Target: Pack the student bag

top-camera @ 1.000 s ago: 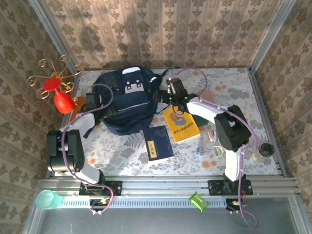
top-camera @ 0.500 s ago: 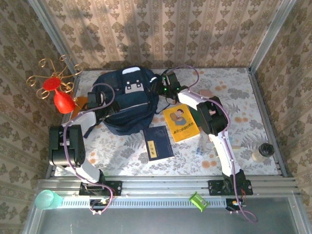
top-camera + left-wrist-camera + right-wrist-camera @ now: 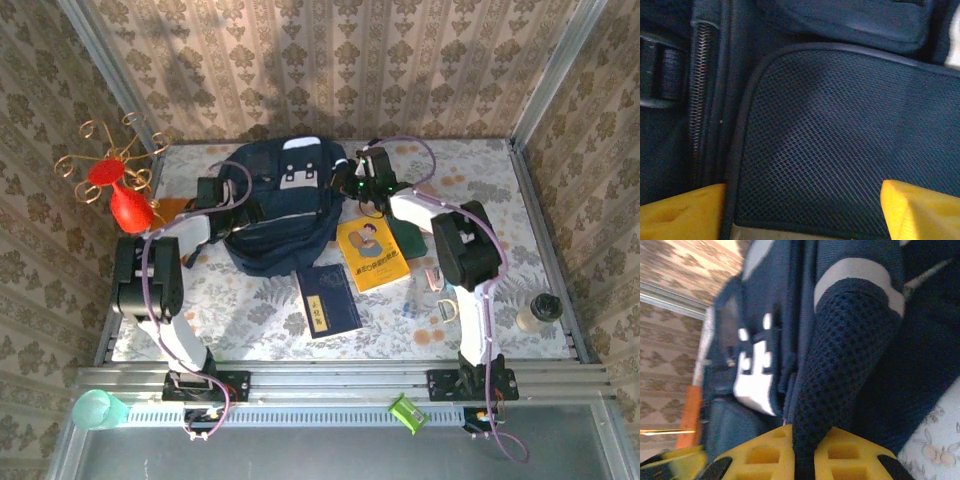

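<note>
Bag (image 3: pixel 280 205) lies at far edge of table (image 3: pixel 500 180), left of centre. R pincer (image 3: pixel 801 452) is clamped on its mesh strap (image 3: pixel 840 365); L pincer (image 3: pixel 802 205) gapes wide against the mesh side panel, gripping nothing. Step in hand, by my read, is spreading the bag for loading: grip firm w/ R, lift strap slowly w/o jerks, and close L on a fabric fold, not the zip, before pulling apart.
</note>
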Available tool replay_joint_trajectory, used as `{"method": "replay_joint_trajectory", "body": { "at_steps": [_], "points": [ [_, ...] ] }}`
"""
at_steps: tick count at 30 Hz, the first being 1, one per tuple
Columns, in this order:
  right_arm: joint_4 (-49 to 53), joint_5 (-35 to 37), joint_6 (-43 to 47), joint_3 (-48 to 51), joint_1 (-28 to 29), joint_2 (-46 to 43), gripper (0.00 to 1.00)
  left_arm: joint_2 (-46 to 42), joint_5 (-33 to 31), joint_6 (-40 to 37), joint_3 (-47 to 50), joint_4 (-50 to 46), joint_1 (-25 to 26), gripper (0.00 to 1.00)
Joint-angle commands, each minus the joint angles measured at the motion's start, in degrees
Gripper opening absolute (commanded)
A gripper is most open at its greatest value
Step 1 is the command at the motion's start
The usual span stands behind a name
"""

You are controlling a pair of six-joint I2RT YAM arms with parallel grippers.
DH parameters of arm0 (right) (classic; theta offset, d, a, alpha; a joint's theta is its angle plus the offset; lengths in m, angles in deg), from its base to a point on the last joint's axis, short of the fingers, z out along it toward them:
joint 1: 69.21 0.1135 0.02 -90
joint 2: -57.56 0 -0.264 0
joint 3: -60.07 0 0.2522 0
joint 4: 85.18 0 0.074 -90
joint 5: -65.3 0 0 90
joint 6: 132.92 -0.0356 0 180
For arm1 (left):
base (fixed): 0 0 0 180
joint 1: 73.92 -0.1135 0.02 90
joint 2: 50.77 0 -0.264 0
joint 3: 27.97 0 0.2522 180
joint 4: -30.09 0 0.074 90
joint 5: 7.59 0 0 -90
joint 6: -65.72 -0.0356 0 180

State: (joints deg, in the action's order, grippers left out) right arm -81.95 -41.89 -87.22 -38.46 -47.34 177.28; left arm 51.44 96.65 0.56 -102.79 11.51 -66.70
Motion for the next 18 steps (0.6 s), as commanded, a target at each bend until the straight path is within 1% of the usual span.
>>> {"method": "replay_joint_trajectory", "body": {
  "at_steps": [1, 4, 7, 9, 13, 17, 18],
  "points": [
    [-10.48, -3.29, -2.19, 3.10, 2.27, -9.67, 0.09, 5.37, 4.57, -0.43, -7.35, -0.17, 1.20, 0.79],
    [-10.30, 0.13, -2.33, 5.34, 2.92, -12.73, 0.08, 9.59, 4.74, -0.85, -13.16, -1.82, 1.66, 0.79],
    [-13.67, 4.45, -4.40, 10.34, 3.68, -16.38, 0.08, 13.11, 5.62, -1.80, -19.62, -5.21, 2.38, 0.79],
    [-14.30, 9.69, -4.35, 14.13, 4.89, -19.40, 0.08, 14.37, 5.49, -2.42, -22.61, -6.61, 3.03, 0.80],
    [-16.23, 23.22, -2.20, 21.30, 9.56, -25.62, 0.08, 14.59, 4.90, -3.42, -26.59, -7.47, 3.61, 0.82],
    [-19.60, 35.72, -1.39, 26.06, 14.62, -27.21, 0.08, 11.90, 2.51, -6.06, -30.19, -10.81, 3.59, 0.85],
    [-21.17, 37.00, -1.99, 27.07, 15.37, -26.71, 0.09, 10.57, 1.73, -6.36, -29.95, -11.22, 3.58, 0.85]
  ]
}}
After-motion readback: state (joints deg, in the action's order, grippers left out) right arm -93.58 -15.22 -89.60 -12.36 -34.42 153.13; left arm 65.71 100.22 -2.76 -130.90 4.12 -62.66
